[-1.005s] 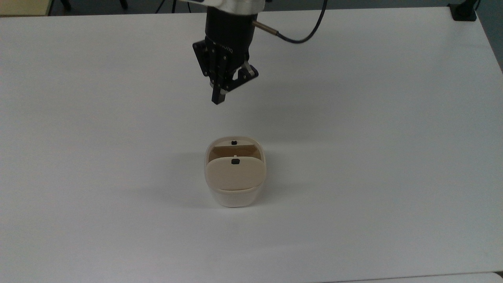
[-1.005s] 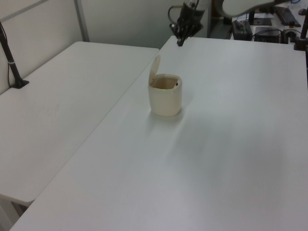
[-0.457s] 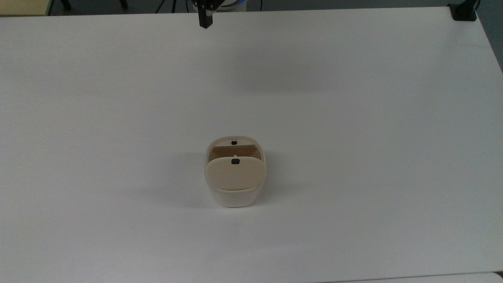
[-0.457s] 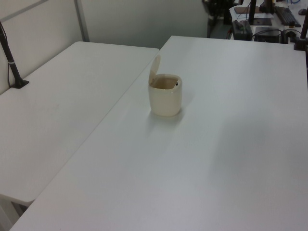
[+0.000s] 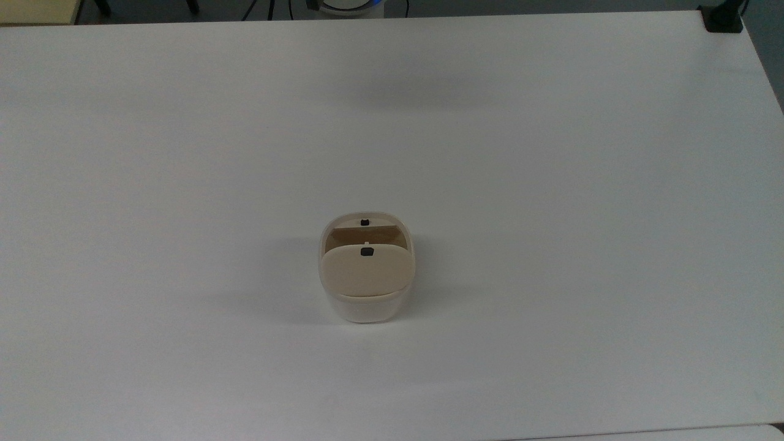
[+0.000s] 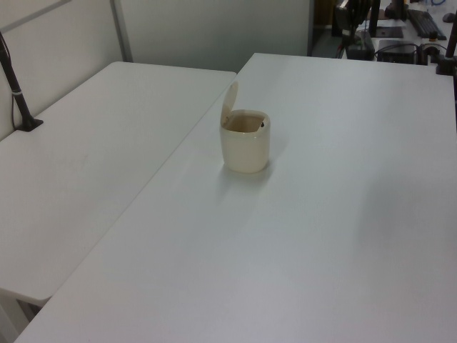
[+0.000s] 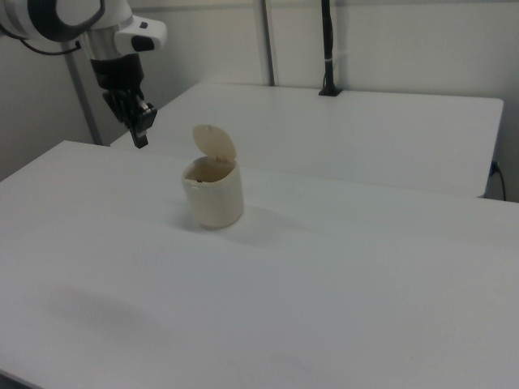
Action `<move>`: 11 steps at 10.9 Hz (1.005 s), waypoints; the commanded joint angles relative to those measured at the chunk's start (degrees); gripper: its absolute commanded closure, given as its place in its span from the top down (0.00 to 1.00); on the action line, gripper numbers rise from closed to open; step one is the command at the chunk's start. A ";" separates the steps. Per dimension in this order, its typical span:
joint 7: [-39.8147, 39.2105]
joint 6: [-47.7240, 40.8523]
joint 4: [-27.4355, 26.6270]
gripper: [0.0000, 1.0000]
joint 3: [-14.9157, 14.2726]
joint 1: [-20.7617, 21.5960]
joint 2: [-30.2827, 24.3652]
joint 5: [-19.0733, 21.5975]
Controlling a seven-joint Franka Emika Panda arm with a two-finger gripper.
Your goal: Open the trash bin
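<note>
The trash bin (image 5: 366, 308) is a small cream-white tub standing near the middle of the white table (image 5: 551, 184). Its beige lid (image 5: 366, 274) is swung up on its hinge, and the inside shows. A small black button (image 5: 366, 252) sits near the lid's free edge. In the left view the bin (image 6: 246, 148) has its lid (image 6: 230, 100) upright on the left view's left side. In the right view my gripper (image 7: 141, 138) hangs shut in the air, up and to the right view's left of the bin (image 7: 215, 200), well apart from it, with nothing held.
A second white table (image 6: 86, 164) adjoins along the left view's left, with a black pole (image 6: 14, 78) clamped on it. A black clamp (image 5: 723, 18) sits at the top view's upper right corner. Desks with equipment (image 6: 400, 28) lie beyond the table's far end.
My gripper has lifted and pulled back from above the table, leaving the top view but still showing near the left view's upper right. The bin and its raised lid have not moved.
</note>
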 commanded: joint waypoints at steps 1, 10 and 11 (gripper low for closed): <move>-9.78 2.61 -1.18 0.42 1.58 -3.08 0.45 1.27; -12.71 3.77 -0.12 1.00 1.76 -3.36 1.78 -0.22; -12.63 3.59 -0.12 1.00 1.76 -3.27 1.69 -0.22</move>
